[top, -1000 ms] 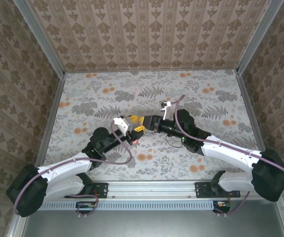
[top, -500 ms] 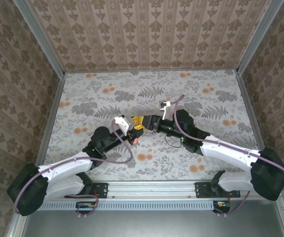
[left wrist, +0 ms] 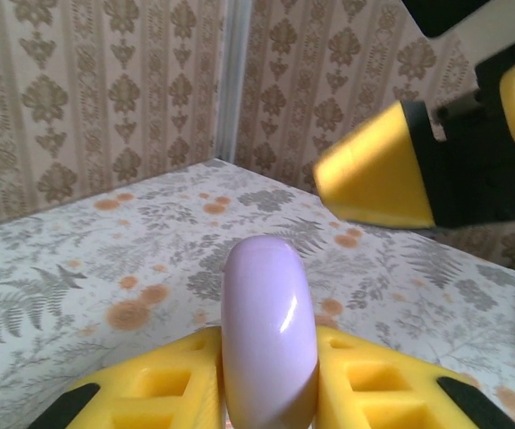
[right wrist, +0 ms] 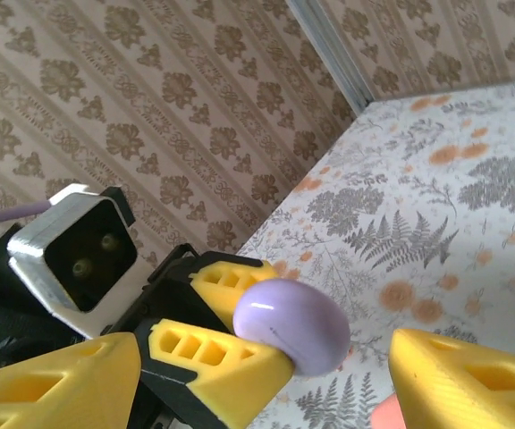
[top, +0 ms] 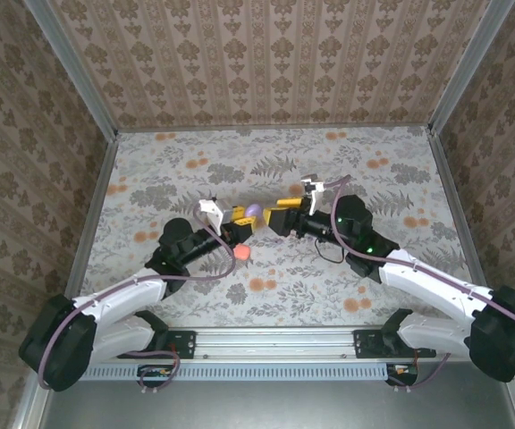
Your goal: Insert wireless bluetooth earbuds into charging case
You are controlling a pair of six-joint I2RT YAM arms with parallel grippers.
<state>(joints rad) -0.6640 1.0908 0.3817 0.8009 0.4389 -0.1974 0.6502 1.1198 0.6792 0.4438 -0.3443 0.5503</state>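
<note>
Right hand (top: pixel 274 217) has drawn back, released, while left hand (top: pixel 242 222) stays raised, clenched on purple disc (top: pixel 253 212).

Coral charging case (top: pixel 240 254) (rounded, small) on tabletop (top: pixel 374 170).

Purple disc (top: pixel 253 212) in left claw (top: pixel 247 220) sits clear of the right claw (top: pixel 274 219); table (top: pixel 159 174) beyond lies open.

Damask-papered walls (top: pixel 266 54), floral fern-print tabletop (top: pixel 195 170), aluminium corner posts (top: pixel 72 64)
</note>
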